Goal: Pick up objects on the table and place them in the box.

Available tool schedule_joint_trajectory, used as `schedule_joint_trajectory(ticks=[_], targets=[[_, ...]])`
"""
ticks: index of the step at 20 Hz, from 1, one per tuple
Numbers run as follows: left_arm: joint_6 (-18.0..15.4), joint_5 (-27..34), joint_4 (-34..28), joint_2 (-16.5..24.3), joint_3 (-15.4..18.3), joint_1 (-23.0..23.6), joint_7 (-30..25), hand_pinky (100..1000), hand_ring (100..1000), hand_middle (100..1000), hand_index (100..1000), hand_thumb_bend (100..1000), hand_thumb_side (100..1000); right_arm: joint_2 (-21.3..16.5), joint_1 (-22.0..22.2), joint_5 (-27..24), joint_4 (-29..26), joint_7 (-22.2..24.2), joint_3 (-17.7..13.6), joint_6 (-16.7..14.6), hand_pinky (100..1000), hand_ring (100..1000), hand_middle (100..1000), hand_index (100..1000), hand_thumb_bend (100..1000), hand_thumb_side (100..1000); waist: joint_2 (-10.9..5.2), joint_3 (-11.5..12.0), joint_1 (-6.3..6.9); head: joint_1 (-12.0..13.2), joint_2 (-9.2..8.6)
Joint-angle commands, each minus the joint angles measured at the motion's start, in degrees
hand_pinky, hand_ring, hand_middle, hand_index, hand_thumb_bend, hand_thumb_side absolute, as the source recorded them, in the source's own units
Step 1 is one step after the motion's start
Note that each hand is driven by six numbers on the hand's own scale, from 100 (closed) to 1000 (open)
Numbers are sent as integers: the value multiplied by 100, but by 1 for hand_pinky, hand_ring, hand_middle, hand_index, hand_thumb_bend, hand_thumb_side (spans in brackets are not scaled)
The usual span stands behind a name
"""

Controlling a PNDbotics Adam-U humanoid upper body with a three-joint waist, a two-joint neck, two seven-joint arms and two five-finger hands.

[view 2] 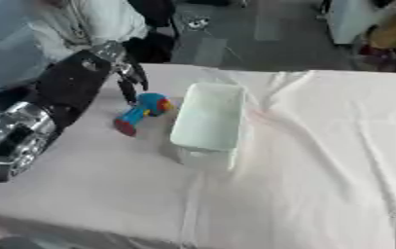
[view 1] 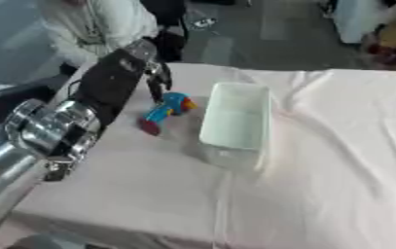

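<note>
Left eye view shows your left hand, fingers relaxed downward, just above the toy near the table's far left edge beside the box; a misjudged closure could knock it off.

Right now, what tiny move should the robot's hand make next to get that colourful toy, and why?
Probably lower the left hand a little and curl its fingers round the blue, red and yellow plastic toy. The fingers point down just above the toy's far end, seemingly not holding it, and it lies on the white tablecloth beside the pale rectangular plastic box, which looks empty.
</note>
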Motion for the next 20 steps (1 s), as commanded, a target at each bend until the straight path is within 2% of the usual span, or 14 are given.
schedule_joint_trajectory(ticks=[1,2,3,4,6,9,11,20], targets=[[-1376,157,-165,156,-39,-159,-1245,752,930,933,1000,768,1000,4,-85,-9,-68,-7,4,13,305,370,458,616,100,1000,-77,4,-8,53,-3],[-1348,197,-144,159,-45,-154,-1219,687,873,868,1000,752,1000,2,-83,-10,-68,-7,3,13,305,370,458,616,100,1000,-79,6,-8,56,-3],[-1328,222,-111,158,-49,-155,-1216,687,873,870,1000,763,1000,0,-81,-9,-68,-8,2,14,305,370,458,616,100,1000,-81,8,-8,59,-3],[-1316,217,-83,157,-64,-156,-1230,654,830,822,1000,814,1000,-1,-78,-9,-68,-8,1,15,305,369,458,616,100,1000,-82,10,-8,63,-3],[-1312,126,-37,157,-103,-154,-1291,635,810,786,1000,858,1000,-3,-75,-7,-68,-9,0,18,305,370,458,616,100,1000,-86,11,-5,72,-3],[-1348,-102,-38,164,-167,-134,-1305,625,794,756,992,870,1000,-4,-72,-5,-68,-14,-1,18,306,371,459,616,100,1000,-92,11,2,72,-3],[-1373,-284,-45,167,-216,-115,-1258,607,764,705,973,934,1000,-6,-72,1,-68,-8,2,36,310,371,461,617,100,1000,-95,10,8,72,-3],[-1412,-1096,67,128,-263,-71,-773,533,689,579,882,934,1000,-5,-68,18,-68,-19,-2,53,313,375,461,618,100,1000,-115,14,26,107,-3]])
